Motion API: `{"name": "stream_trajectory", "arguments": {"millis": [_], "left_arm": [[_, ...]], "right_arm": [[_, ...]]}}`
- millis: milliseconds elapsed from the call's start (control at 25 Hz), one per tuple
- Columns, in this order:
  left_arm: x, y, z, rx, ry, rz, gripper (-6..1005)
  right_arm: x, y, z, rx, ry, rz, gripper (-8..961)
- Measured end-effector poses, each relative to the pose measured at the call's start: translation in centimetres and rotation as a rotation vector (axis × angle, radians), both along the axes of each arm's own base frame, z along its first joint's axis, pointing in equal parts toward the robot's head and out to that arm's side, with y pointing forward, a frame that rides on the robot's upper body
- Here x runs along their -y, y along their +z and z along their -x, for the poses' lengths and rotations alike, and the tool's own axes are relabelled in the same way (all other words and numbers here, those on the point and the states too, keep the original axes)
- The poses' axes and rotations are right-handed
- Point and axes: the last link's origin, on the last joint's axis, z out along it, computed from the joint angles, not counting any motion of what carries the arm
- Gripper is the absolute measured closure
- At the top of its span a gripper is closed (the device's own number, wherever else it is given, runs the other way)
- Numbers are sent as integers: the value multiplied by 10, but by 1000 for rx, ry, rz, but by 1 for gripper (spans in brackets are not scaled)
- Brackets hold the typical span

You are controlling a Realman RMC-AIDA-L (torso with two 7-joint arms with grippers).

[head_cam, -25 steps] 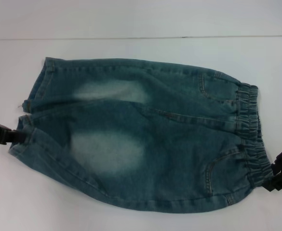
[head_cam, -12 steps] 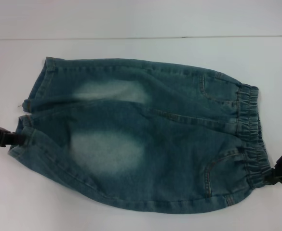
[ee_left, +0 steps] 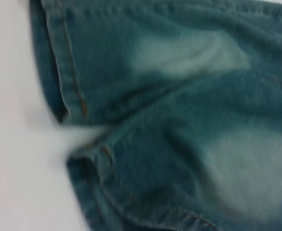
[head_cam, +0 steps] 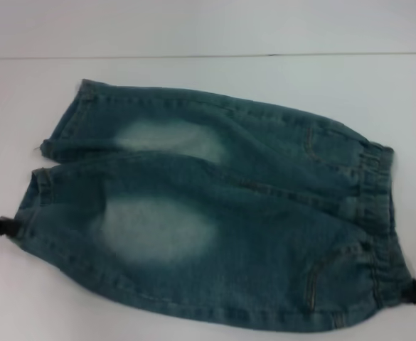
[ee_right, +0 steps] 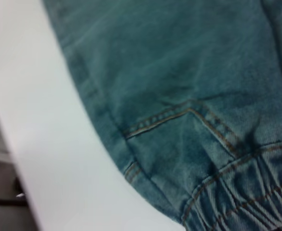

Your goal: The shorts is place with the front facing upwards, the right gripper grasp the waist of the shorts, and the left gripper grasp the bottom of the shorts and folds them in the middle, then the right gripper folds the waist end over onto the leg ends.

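Observation:
The blue-green denim shorts [head_cam: 215, 227] lie front up across the white table, leg ends [head_cam: 33, 206] to the left and gathered waist [head_cam: 378, 213] to the right. My left gripper [head_cam: 7, 227] shows only as a black tip at the left edge, shut on the hem of the near leg. At the right edge my right gripper [head_cam: 414, 290] is shut on the near corner of the waist. The near side of the shorts looks raised off the table. The left wrist view shows both hems [ee_left: 59, 72]; the right wrist view shows the pocket seam and waistband [ee_right: 247, 207].
The white table [head_cam: 193, 28] runs on past the far side of the shorts, with a thin seam line across it. In the right wrist view the table edge [ee_right: 15, 159] drops off to a dark floor beside the shorts.
Both grippers have moved outward and toward me, so less of each shows. The shorts have shifted and stretched with them, their near edge drawn closer to me.

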Motion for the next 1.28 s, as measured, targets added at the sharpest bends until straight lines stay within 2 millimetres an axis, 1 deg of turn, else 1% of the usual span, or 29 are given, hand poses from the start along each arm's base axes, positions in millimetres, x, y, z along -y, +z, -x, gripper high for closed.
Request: {"name": "stream_trajectory", "arguments": {"millis": [120,240,320,400,560,640,800,960,1120,1280], "left_arm": [[8,5,2,12,4,35,992],[11,11,3,32,16,32,991],[9,15,1,55,14,5,991],[4,17,-1,78,10,-21,991],[-17,16,-6,112,22,-89,991],[-31,13,-9,109,35,-127,992],[-58,4,-16,88,32,-189,992],[-82,1,-25,62,1,-270,992],[-100,2,-31,43,-18,-351,991],[-112,1,-33,12,-34,-404,992]], "right_arm": [[11,3,-5,-44,-17,8,919],[18,12,-11,-112,-26,-22,919],[20,18,-13,-178,-30,-53,919],[21,19,-14,-228,-34,-74,919],[26,17,-22,-343,-60,-118,920],[28,15,-27,-389,-87,-155,920],[28,11,-38,-473,-155,-273,920],[26,9,-49,-525,-232,-393,920],[23,11,-55,-565,-303,-492,920],[18,13,-59,-594,-375,-575,919]]}}
